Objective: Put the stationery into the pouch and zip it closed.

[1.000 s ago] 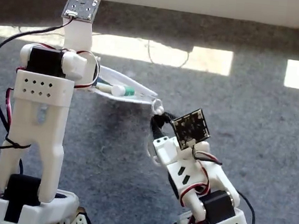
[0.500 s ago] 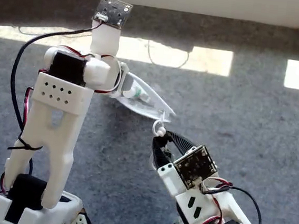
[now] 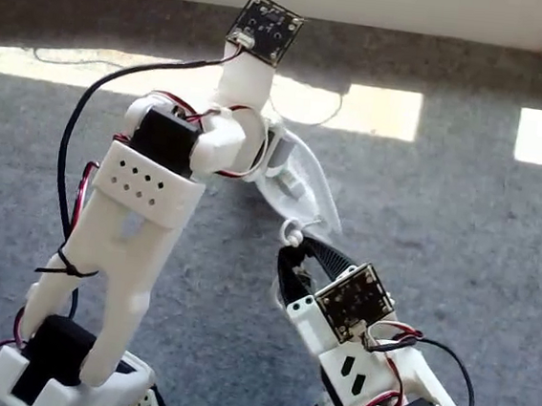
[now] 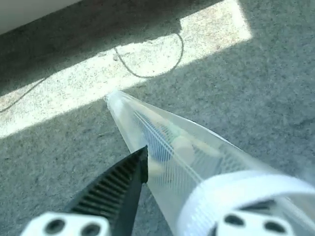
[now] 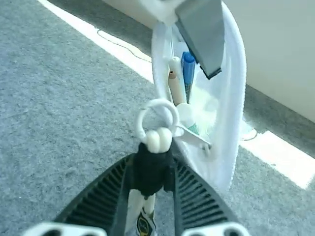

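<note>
A translucent white pouch hangs above the carpet, with my left gripper part open at its upper end. In the left wrist view the pouch runs out past the black finger, with pale shapes inside. My right gripper is shut on the black tab of the zipper pull, just below its white ring. The ring sits at the pouch's lower corner. Inside the pouch stand a blue pen and a white pen; its mouth gapes beyond the slider.
Grey carpet covers the floor, crossed by sunlit strips near the far wall. A thin cable lies on the carpet beyond the pouch. Both arm bases stand at the near edge.
My left arm has swung to the right, turning the pouch with it. My right gripper drew back toward its base with the zipper pull, then held still.
</note>
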